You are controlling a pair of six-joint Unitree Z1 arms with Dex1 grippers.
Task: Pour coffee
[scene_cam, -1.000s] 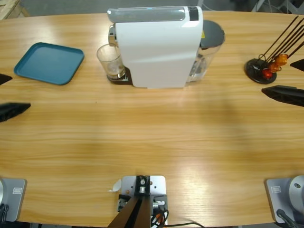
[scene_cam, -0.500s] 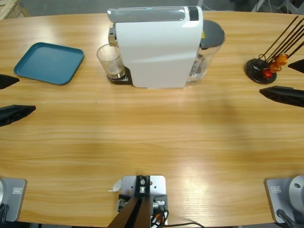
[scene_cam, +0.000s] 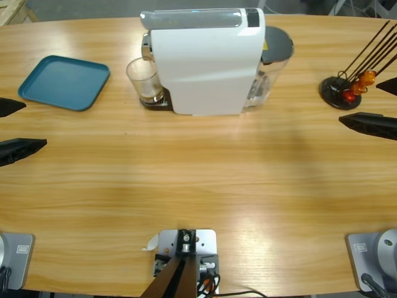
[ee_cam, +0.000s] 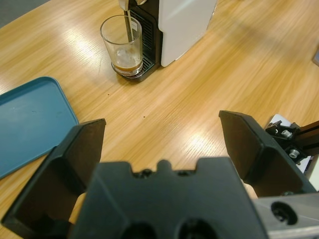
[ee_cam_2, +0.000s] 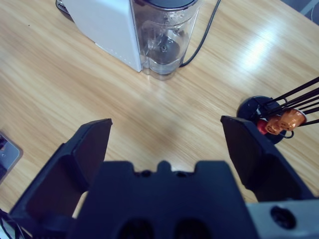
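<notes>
A little coffee [ee_cam: 126,65] sat in a glass [scene_cam: 144,81] under the coffee machine [scene_cam: 205,62], far across the tabletop [scene_cam: 198,180]. The left gripper [scene_cam: 12,127] and right gripper [scene_cam: 372,105] were spread wide, holding nothing, well apart from it.

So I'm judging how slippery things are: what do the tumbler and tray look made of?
The tumbler looks like clear glass: the coffee shows through its wall. The tray looks like matte teal plastic, smooth with rounded corners, though coated metal can't be ruled out.

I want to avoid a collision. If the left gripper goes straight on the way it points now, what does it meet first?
Probably bare table first: the left gripper, jaws open, looks down at it, with the glass tumbler on the white coffee machine beyond.
</notes>
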